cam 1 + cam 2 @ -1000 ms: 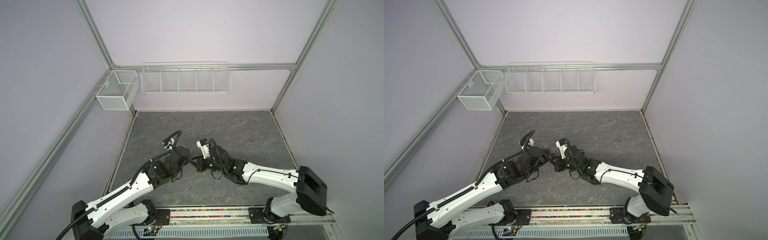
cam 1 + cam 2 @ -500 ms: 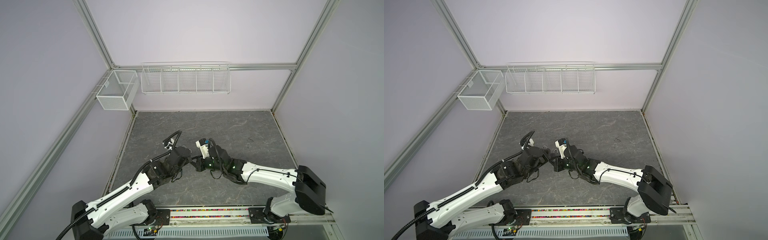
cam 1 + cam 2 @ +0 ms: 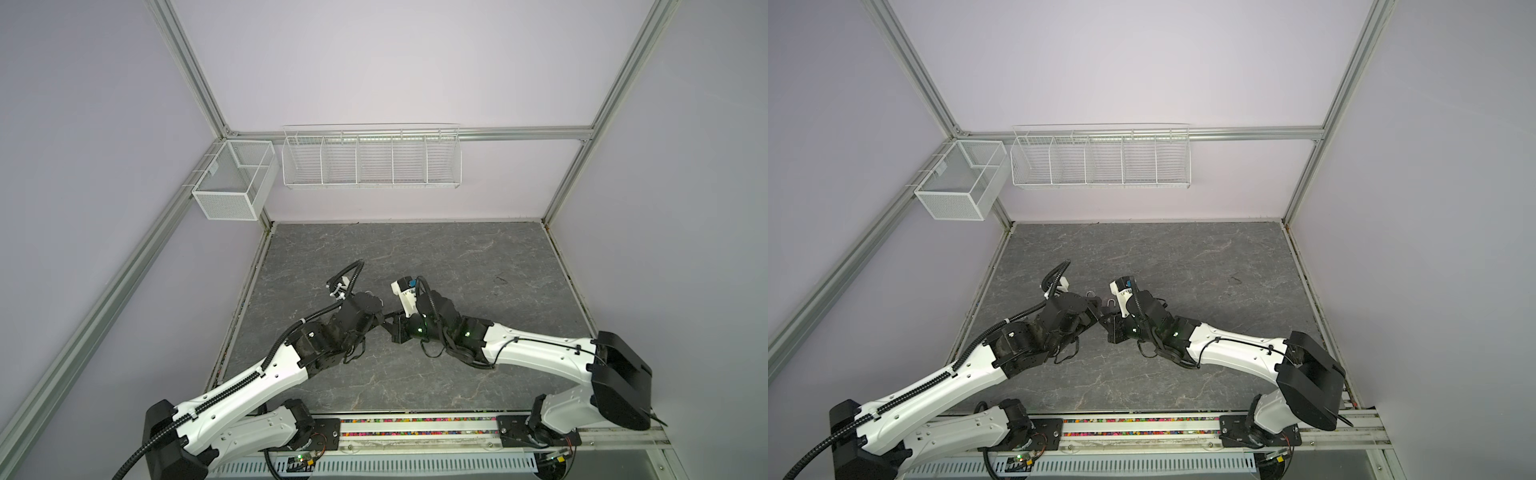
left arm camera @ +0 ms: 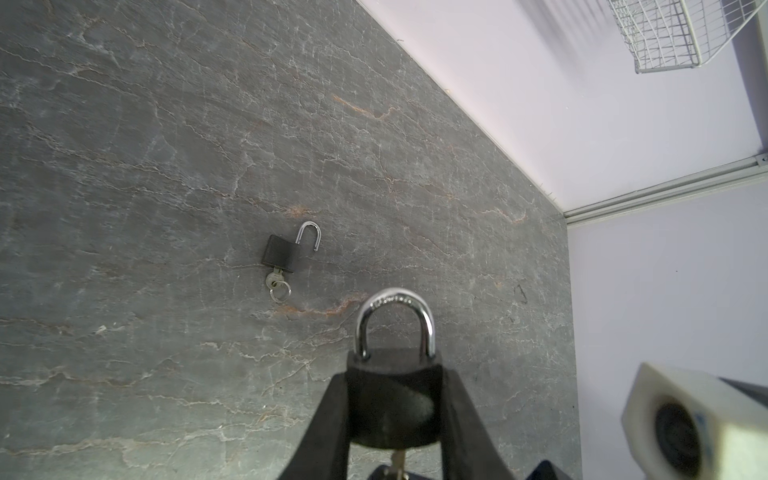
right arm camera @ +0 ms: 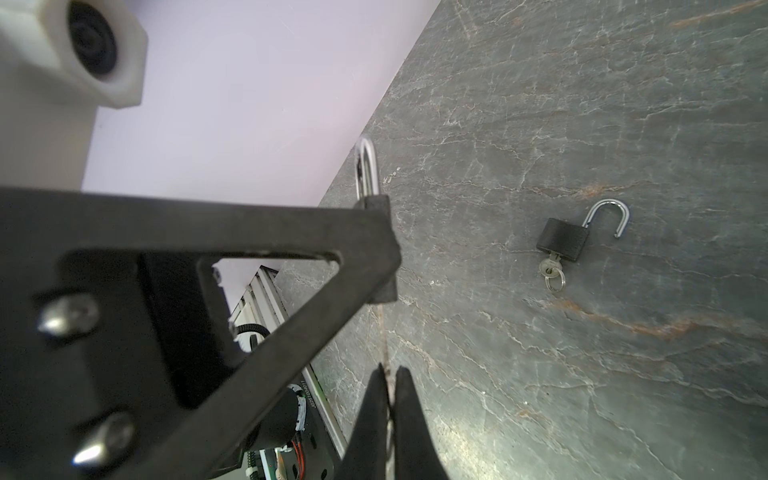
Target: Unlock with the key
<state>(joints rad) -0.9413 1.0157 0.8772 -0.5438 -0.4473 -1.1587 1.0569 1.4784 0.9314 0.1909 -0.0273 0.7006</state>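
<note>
Wire rack point(image 3: 371, 160) and mesh basket point(image 3: 232, 187) hang on lilac walls point(image 3: 374, 62). Above the grey table point(image 3: 457, 257), left gripper point(image 4: 394, 374) clamps a closed lock point(image 4: 392, 403), key point(image 4: 398, 459) in its base; right gripper point(image 5: 390, 370) is pinched tight beside it; an open lock point(image 4: 280, 253) lies apart

White links point(image 3: 274, 380), blk joints point(image 3: 322, 347), ribbed cable conduit point(image 3: 232, 390)

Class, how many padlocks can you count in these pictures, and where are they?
2. The closed padlock is gripped in the left hand. The open padlock lies on the table with a key in it. The arms may hide more.
</note>
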